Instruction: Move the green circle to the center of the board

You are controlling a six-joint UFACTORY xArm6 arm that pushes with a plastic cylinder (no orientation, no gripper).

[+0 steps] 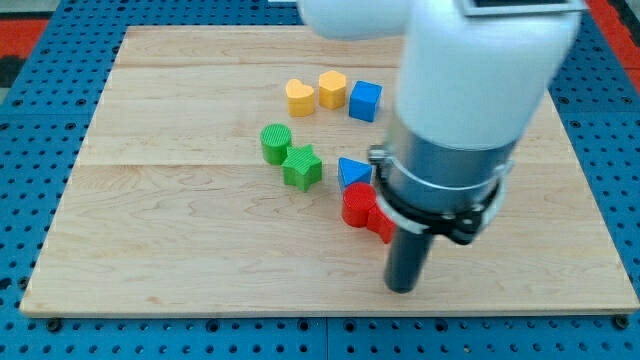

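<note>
The rod's tip (pixel 401 289) rested on the wooden board (pixel 180 250), touching no block, just below the red blocks (pixel 360 208). It has no jaws. The green circle (pixel 276 142) sat near mid-board, touching the green star (pixel 303 167).

This looks like a robotics lab bench rather than a home or shop. A pale wooden tabletop (pixel 180 250) made of joined planks lies on a blue perforated base plate (pixel 40 100) with a regular grid of mounting holes, with a red patch (pixel 30 25) at the view's top left corner. A bulky white and grey robot arm (pixel 470 90) hangs over small coloured plastic test blocks such as a green circle (pixel 276 142).
</note>
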